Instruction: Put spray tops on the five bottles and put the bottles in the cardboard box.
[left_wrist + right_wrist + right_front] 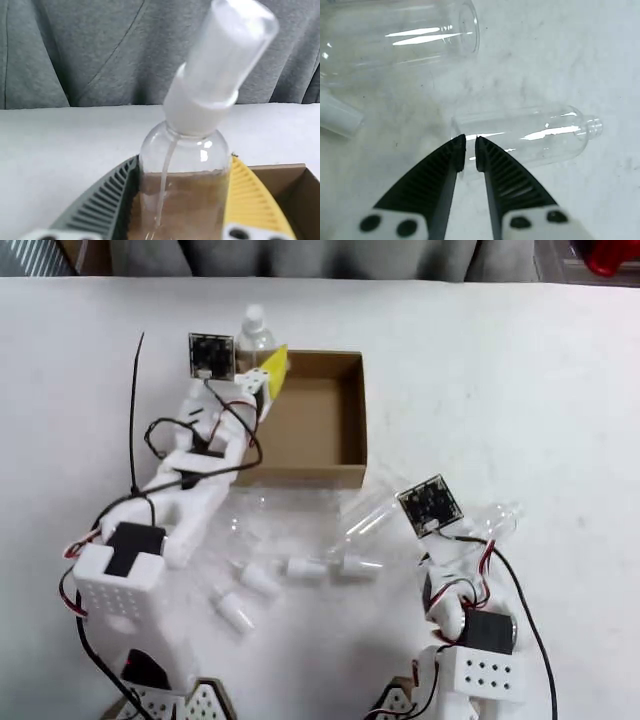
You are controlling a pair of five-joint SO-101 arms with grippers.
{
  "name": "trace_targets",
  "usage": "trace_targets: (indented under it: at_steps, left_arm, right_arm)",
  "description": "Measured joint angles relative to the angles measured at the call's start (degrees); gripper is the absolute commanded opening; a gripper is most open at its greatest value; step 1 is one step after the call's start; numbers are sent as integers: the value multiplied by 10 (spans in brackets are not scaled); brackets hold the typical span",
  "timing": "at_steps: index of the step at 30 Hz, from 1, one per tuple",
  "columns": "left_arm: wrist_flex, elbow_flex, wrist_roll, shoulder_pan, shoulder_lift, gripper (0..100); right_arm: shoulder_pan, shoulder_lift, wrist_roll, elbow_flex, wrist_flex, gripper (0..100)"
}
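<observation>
Left arm holds a capped bottle at the box corner; right arm sits low over uncapped bottles.

Left gripper (pixel 182 205): grey and yellow fingers clamped on the clear plastic bottle with white spray top (pixel 186 180). The bottle is tilted, at the upper left corner of the open brown cardboard box (pixel 355 420), upper centre-left of the high view. Right gripper (pixel 467 145): black fingers almost together with a thin slit between them, tips over the base end of an uncapped clear bottle (pixel 530 131). That bottle lies on its side on the white table (pixel 500 360), lower right of the high view. Second uncapped clear bottle (pixel 400 35) lies near it, also on its side. Loose white spray tops (pixel 258 578) are scattered on the table below the box, centre of the high view.
</observation>
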Motion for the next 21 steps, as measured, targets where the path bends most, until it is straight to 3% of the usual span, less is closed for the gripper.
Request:
trace_targets:
  at_steps: [12,18,21]
  left_arm:
    - [-33,-52,0,-12,96,254]
    - [-35,-52,0,-12,97,343]
    - [-35,-52,0,-12,97,339]
  right_arm:
    - [0,0,0,0,0,17]
    - [0,0,0,0,0,16]
    - [0,0,0,0,0,16]
